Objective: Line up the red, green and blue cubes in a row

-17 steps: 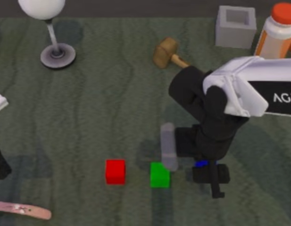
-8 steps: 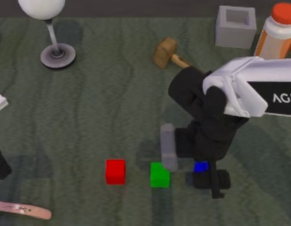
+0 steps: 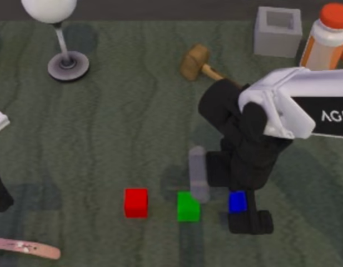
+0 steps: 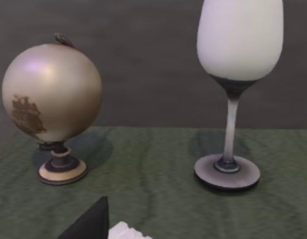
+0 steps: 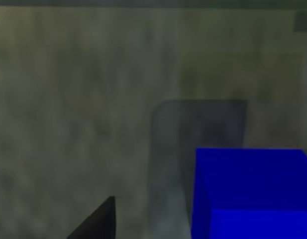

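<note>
At the worktop's near right, the right hand (image 3: 244,214) hovers over the blue cube (image 3: 237,201) beside the green cube (image 3: 188,206) and red cube (image 3: 135,202); whether it grips, I cannot tell. Lifting carelessly could drag blue out of line.

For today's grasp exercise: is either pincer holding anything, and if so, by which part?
It cannot be told. The right pincer sits at the blue cube, its contact hidden. The left arm, parked at the table's left edge, shows nothing held.

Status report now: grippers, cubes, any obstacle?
Right gripper at blue cube, grip unclear. Left arm parked, left edge. Red cube, green cube, blue in row. No obstacle.
</note>
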Robot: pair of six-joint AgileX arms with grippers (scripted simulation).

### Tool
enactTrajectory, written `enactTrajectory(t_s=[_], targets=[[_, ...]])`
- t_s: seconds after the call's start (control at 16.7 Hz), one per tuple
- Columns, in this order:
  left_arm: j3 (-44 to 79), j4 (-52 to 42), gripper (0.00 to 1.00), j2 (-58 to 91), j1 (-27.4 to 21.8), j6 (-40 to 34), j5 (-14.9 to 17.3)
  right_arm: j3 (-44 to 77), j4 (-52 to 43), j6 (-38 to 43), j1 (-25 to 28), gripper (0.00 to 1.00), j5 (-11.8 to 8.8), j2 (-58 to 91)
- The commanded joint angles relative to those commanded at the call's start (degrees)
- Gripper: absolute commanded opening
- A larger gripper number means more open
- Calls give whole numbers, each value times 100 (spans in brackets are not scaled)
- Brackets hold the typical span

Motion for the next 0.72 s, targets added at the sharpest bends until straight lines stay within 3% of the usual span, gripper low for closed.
enactTrajectory(t_s=[0.24,0.72], targets=[[0,0,100,0,0,0,0,84,-100,-17,2,100,-4,-27],[0,0,100,0,0,0,0,973,-1495,-57,-2,100,-4,-523]])
